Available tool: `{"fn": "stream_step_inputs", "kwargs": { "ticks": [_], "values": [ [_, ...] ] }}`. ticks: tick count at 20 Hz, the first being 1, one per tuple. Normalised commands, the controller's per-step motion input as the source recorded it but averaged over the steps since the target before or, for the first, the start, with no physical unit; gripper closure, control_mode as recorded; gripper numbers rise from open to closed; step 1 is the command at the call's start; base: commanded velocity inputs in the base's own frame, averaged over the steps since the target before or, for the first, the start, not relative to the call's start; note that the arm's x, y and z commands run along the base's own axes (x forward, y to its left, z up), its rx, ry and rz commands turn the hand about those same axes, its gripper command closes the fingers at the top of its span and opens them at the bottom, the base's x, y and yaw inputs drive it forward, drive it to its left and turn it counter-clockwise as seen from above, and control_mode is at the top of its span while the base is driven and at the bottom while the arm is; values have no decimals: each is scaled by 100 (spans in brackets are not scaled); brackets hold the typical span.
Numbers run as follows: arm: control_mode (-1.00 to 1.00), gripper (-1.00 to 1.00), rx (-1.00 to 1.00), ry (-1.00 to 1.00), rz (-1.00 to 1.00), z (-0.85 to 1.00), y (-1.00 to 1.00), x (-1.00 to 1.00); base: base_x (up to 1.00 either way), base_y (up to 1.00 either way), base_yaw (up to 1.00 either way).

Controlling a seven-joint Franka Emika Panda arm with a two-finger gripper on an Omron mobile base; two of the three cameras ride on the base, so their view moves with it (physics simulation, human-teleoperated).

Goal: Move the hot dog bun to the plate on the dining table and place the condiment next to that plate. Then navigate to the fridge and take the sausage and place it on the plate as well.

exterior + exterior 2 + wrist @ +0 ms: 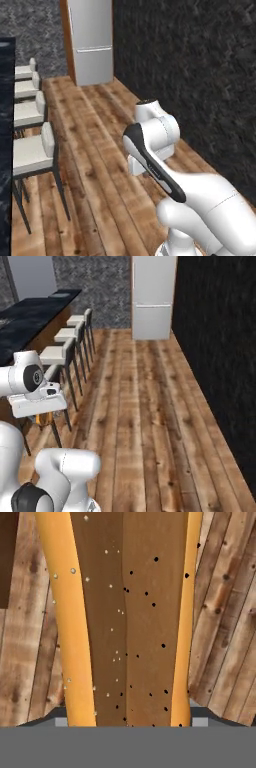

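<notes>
My gripper (125, 722) is clamped on the hot dog bun (125, 612) — in the hand view it stands between my two finger tips (61, 721), orange crust along both edges and a speckled brown middle, with the plank floor (225, 637) behind it. From the right base view a sliver of the orange bun (44, 418) shows under my hand, beside the row of stools (62, 353) along the dark counter (30, 321) — the fridge (152, 298) stands at the far end of the floor against the dark wall (215, 346).
</notes>
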Motion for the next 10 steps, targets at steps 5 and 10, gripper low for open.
{"fn": "stream_step_inputs", "kwargs": {
  "ticks": [5,10],
  "values": [
    [100,100,0,0,0,0,0,0,100,-31,0],
    [100,100,0,0,0,0,0,0,100,0,0]
  ]
}}
